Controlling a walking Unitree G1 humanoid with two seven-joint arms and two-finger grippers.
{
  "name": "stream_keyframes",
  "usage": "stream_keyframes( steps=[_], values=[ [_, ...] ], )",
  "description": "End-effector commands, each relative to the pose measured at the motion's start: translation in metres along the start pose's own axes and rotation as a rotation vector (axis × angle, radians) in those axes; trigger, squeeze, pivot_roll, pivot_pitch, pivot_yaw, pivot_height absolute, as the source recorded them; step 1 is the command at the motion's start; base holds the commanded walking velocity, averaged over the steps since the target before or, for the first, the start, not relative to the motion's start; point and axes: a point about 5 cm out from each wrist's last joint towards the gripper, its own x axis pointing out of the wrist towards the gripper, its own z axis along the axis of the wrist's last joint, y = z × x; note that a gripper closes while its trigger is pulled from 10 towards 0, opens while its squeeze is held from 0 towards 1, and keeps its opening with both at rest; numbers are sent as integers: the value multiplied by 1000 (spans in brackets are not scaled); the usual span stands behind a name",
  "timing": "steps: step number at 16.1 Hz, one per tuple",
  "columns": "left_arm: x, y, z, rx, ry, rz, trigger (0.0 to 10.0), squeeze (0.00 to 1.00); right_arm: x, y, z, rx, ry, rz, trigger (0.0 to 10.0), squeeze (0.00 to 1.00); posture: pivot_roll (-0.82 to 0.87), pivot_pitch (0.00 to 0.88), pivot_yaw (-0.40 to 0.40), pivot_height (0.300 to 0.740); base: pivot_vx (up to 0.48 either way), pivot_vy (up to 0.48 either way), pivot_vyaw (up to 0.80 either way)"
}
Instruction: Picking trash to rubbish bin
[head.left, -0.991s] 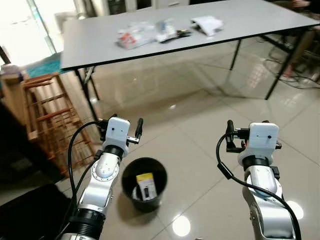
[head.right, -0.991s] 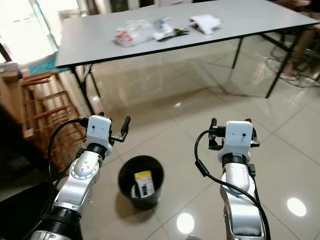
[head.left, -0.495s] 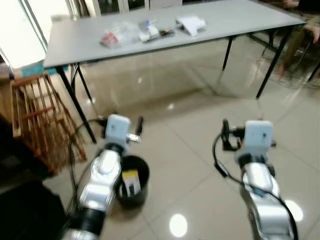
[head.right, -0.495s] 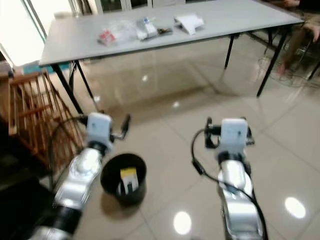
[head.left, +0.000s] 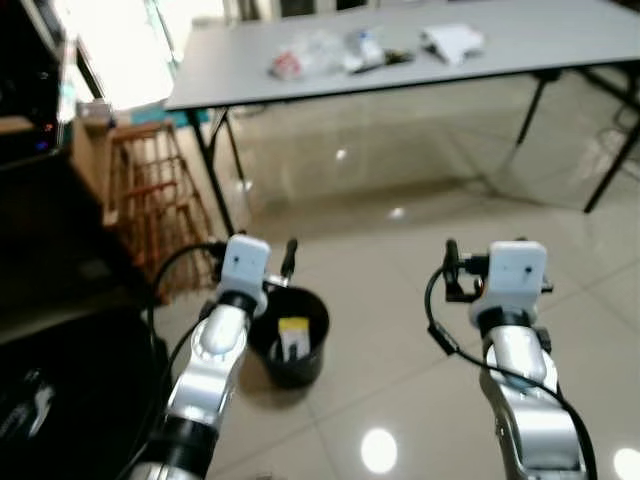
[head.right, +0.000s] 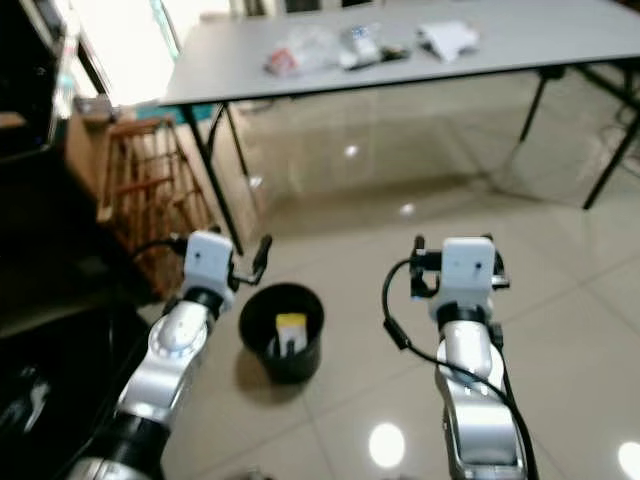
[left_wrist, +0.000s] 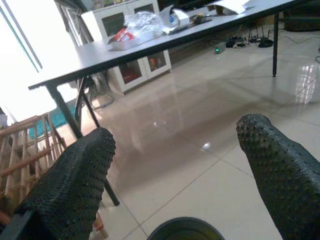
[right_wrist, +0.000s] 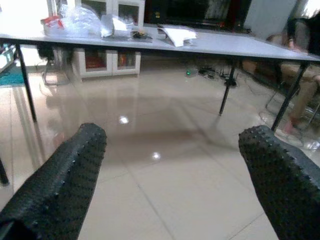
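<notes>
A black rubbish bin (head.left: 290, 345) stands on the tiled floor with a yellow and white carton (head.left: 292, 335) inside it. Its rim (left_wrist: 185, 227) edges into the left wrist view. My left gripper (head.right: 220, 243) hovers just left of and above the bin, open and holding nothing. Further right, over bare floor, my right gripper (head.right: 455, 243) is also open and holds nothing. On the far grey table (head.left: 560, 40) lie a clear plastic bag with red print (head.left: 298, 60), a small bottle (head.left: 362, 48) and a white paper (head.left: 452, 42).
A wooden rack (head.left: 150, 195) stands left of the bin, beside dark furniture (head.left: 50, 290). Black table legs (head.left: 222, 170) rise behind the bin. A seated person's leg (right_wrist: 302, 80) is at the table's far end. A white cabinet (left_wrist: 127, 30) stands behind the table.
The whole picture has shifted, so the camera has moved: table and bin now lie further right. Both arms keep the same pose with fingers open.
</notes>
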Motion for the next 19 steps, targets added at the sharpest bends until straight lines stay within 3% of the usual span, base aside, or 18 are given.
stream_keyframes(
  steps=[1, 6, 7, 10, 19],
  values=[
    [-2, 2, -2, 7, 10, -2, 10000, 0, 1, 2, 3, 7, -6, 15, 10000, 855, -99, 68, 61, 740, 0, 0, 744],
    [0, 2, -2, 3, 9, -22, 10000, 0, 3, 4, 2, 21, -8, 16, 10000, 843, -96, 60, 67, 740, 0, -125, 721],
    [1, 2, -2, 3, 9, -24, 10000, 0, 4, 4, 2, 24, -8, 14, 10000, 773, -96, 58, 68, 740, 0, -326, 494],
    [2, 2, -2, 0, 8, -27, 10000, 0, 5, 5, 2, 26, -3, 20, 10000, 698, -95, 51, 67, 740, 0, -480, 0],
    [2, 2, -2, -2, 7, -27, 10000, 0, 7, 6, 2, 25, -2, 26, 10000, 690, -93, 51, 63, 740, 0, -480, 0]
  ],
)
